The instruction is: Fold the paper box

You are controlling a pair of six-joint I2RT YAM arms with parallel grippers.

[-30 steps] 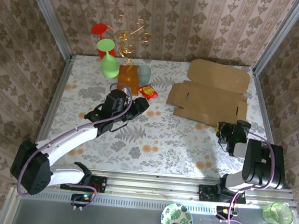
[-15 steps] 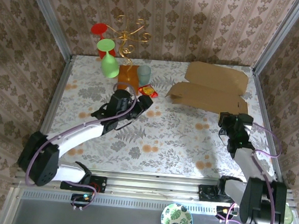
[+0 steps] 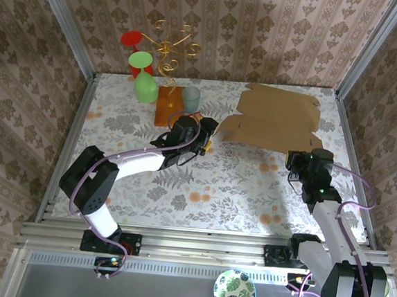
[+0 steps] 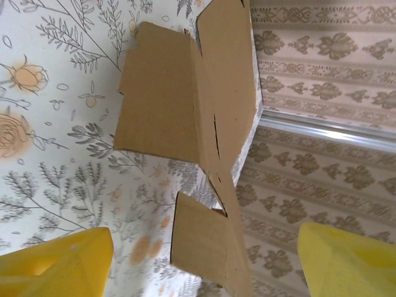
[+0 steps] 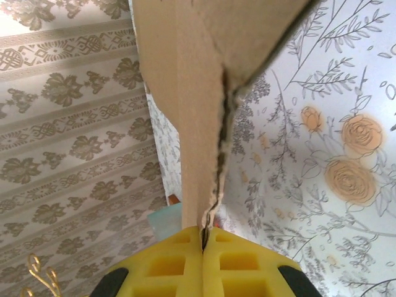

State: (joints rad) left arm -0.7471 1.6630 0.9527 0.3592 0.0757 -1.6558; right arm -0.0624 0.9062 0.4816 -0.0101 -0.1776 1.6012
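Observation:
The paper box (image 3: 276, 120) is a large brown cardboard blank at the back right of the table, with its near edge lifted off the surface and its panels tilted up. My right gripper (image 3: 301, 162) is shut on that near edge; in the right wrist view the yellow fingers (image 5: 167, 266) pinch the cardboard (image 5: 192, 93) where they meet. My left gripper (image 3: 207, 132) is open next to the box's left corner. In the left wrist view the box (image 4: 179, 99) hangs ahead, and one flap (image 4: 198, 244) reaches down between the wide-apart yellow fingers (image 4: 55, 266) without touching them.
A wooden slab with a gold wire stand (image 3: 169, 104) sits at the back left, with a green glass (image 3: 146, 86), a red glass (image 3: 131, 38) and a grey-blue cup (image 3: 191, 96) around it. Patterned walls close the back and right. A leaf-patterned bowl (image 3: 235, 291) lies below the rail.
My right gripper shut on the box's near edge and raised it, so the flat box now tilts up. My left arm reached right to the box's left corner and its jaws opened wider.

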